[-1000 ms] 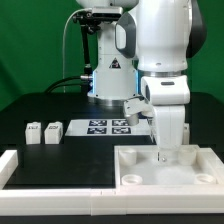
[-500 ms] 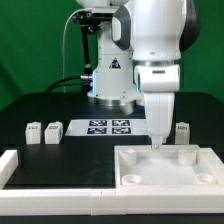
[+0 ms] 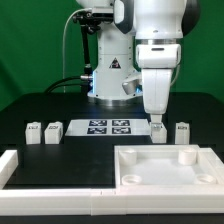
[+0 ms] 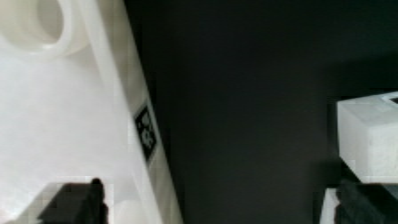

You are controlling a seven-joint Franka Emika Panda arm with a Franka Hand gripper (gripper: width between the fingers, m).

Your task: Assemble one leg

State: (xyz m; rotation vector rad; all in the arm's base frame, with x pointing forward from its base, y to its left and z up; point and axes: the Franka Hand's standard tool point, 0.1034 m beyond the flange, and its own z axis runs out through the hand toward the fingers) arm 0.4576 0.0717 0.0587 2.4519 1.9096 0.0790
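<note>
my claw (image 3: 157, 125) hangs low over the table (image 3: 80, 145), its fingers (image 4: 71, 203) spread wide and gripping nothing, with only bare table between them. the leg (image 3: 182, 131) stands just outside one finger. the panel (image 3: 150, 168) edge lies by the other finger.

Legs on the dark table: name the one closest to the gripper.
The left one of the two legs on the exterior view's right, just beside the gripper; two more legs stand together at that view's far left.
</note>
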